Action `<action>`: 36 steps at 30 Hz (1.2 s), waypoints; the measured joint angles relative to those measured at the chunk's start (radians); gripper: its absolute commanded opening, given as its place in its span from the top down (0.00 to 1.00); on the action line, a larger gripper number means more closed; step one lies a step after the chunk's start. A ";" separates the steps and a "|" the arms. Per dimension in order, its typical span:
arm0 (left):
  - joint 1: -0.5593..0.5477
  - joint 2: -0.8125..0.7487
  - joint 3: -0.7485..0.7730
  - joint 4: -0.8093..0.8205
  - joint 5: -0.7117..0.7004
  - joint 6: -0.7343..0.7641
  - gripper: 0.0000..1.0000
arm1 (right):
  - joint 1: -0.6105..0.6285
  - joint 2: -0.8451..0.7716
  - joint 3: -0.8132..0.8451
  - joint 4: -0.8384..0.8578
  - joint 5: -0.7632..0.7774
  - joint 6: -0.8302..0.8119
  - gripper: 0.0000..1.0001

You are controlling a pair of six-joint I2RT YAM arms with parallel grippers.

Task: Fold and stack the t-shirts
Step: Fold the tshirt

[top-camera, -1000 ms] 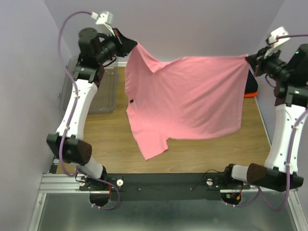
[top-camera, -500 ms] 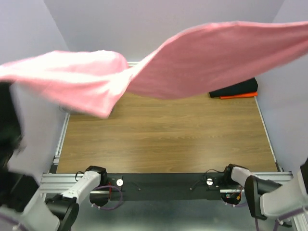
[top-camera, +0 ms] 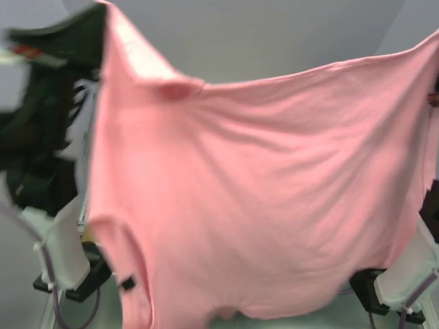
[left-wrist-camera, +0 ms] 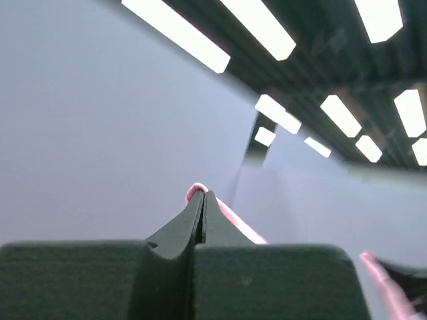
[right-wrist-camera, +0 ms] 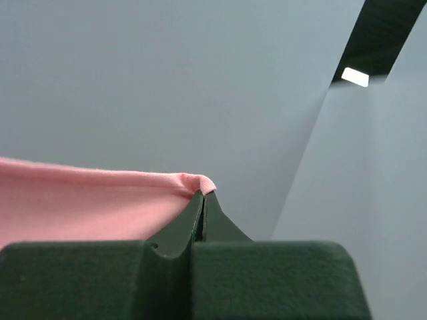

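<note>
The salmon-pink t-shirt hangs spread wide, high and close to the top camera, filling most of that view. Its dark neck label shows near the lower left. My left gripper is shut on one corner of the shirt, a pink fold showing at the fingertips. My right gripper is shut on the other corner, with pink cloth stretching left from it. Both wrist views look up at walls and ceiling. The black and orange folded shirts are hidden behind the pink shirt.
The raised left arm shows blurred at the left edge of the top view. White arm links stand at lower left and lower right. The table and the clear bin are hidden by the shirt.
Both arms have swung the shirt up and toward the camera. It billowed flat half a second ago and now hangs spread as a sheet across the view.
</note>
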 measured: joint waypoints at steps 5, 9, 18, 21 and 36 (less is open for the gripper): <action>0.010 0.125 -0.370 -0.144 0.007 -0.033 1.00 | 0.000 0.047 -0.175 -0.095 -0.024 -0.019 0.99; 0.010 0.172 -0.408 -0.191 0.040 -0.051 1.00 | 0.000 0.047 -0.197 -0.134 -0.077 -0.019 0.99; 0.010 -0.112 -0.414 -0.050 0.097 -0.057 1.00 | 0.001 -0.026 -0.129 -0.113 -0.142 0.013 0.99; 0.010 -0.164 -0.396 0.007 0.106 -0.053 1.00 | 0.001 -0.026 -0.113 -0.107 -0.146 0.022 0.99; 0.010 -0.220 -0.397 -0.034 0.094 -0.015 1.00 | 0.001 -0.031 -0.045 -0.109 -0.128 0.026 1.00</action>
